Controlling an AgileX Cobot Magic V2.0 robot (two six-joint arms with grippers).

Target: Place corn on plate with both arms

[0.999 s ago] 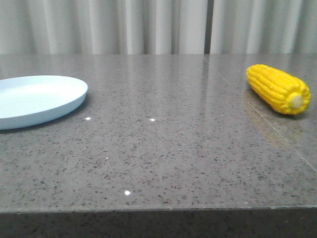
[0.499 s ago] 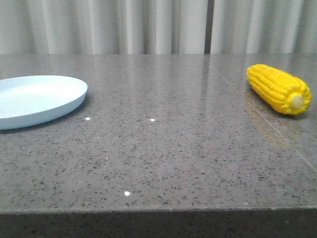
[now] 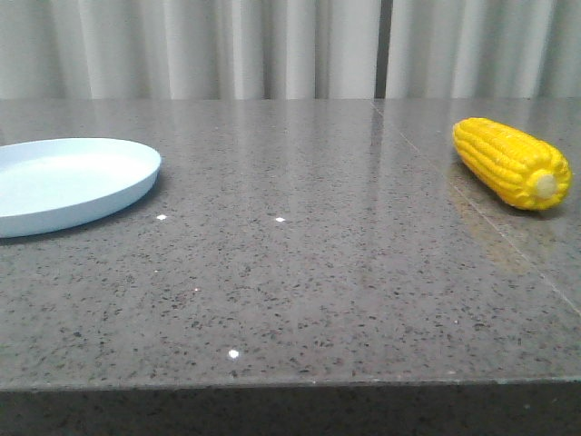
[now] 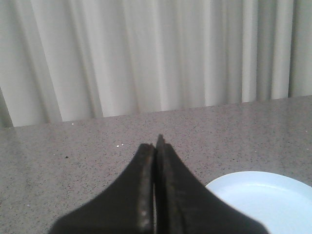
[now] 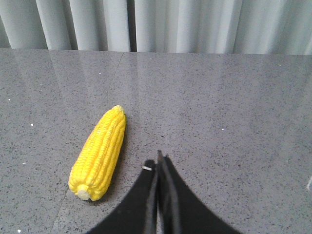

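We see our left gripper with fingers pressed together, empty, above the table near the plate. Our right gripper is likewise closed on nothing, high above the table; the corn lies far right, well apart from the plate.

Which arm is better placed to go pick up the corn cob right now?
The right. The corn cob lies on the table on the side of the raised right gripper, whose fingers are shut. The left gripper, also shut, sits near the pale blue plate, across the table.
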